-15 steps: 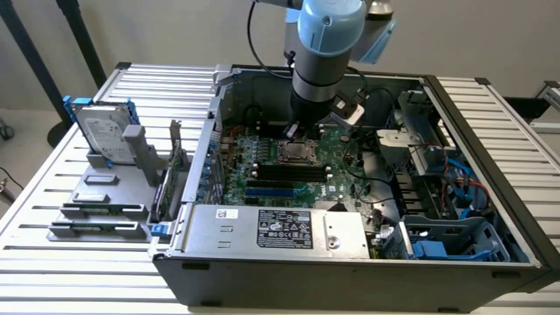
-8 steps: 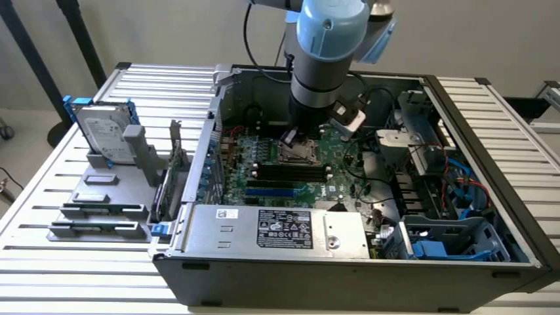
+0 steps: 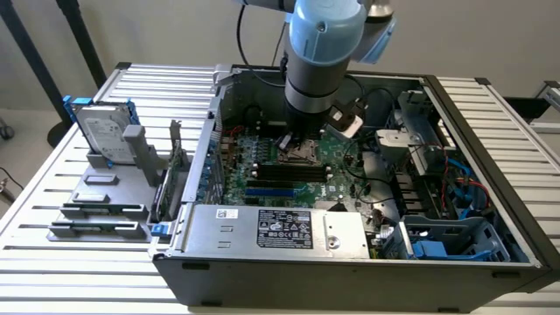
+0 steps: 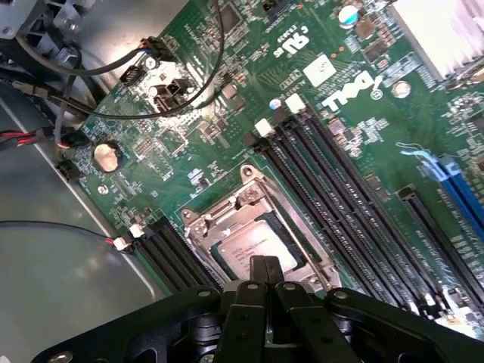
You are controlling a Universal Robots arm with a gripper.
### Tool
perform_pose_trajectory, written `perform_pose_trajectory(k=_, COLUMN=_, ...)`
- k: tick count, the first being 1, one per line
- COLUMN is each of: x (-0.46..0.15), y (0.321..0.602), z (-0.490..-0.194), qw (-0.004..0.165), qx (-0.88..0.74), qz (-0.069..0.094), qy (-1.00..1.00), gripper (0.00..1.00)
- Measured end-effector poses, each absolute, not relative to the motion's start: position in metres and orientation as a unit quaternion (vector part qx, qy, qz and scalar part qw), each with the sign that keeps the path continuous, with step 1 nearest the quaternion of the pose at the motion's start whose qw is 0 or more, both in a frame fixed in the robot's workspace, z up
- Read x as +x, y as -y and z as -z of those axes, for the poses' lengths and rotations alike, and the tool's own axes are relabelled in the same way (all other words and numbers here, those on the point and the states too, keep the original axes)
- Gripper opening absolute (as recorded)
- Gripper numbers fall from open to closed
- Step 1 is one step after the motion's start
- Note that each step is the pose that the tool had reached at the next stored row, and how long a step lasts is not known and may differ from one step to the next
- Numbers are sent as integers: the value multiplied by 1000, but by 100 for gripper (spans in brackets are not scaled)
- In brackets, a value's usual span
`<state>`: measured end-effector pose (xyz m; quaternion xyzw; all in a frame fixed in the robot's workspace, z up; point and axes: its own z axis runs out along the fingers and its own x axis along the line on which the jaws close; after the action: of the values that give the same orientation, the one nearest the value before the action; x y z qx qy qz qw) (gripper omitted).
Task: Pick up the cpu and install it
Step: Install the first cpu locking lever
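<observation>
Even, soft daylight outside; case interior dimmer. Glare on heatsink (image 4: pixel 446 30) and motherboard (image 4: pixel 227 128). Hand (image 4: pixel 265 276) dark, blurred close up.

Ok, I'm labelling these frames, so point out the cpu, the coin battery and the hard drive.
cpu (image 4: pixel 253 249), wrist view, on its shiny metal top in the socket.
coin battery (image 4: pixel 107 156), wrist view, on its round face.
hard drive (image 3: pixel 103 134), exterior view, on its silver label side.

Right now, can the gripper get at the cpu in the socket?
Probably yes. The gripper is directly over the cpu, which lies in the open socket on the motherboard; nothing stands between them, and the cables run off to one side.
</observation>
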<state>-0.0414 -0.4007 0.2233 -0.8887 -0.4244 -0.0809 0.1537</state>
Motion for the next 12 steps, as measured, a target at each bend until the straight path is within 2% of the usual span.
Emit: perform_pose_trajectory(k=12, x=-56, y=426, z=-241, qw=155, qx=-889, qz=81, qy=424, gripper=11)
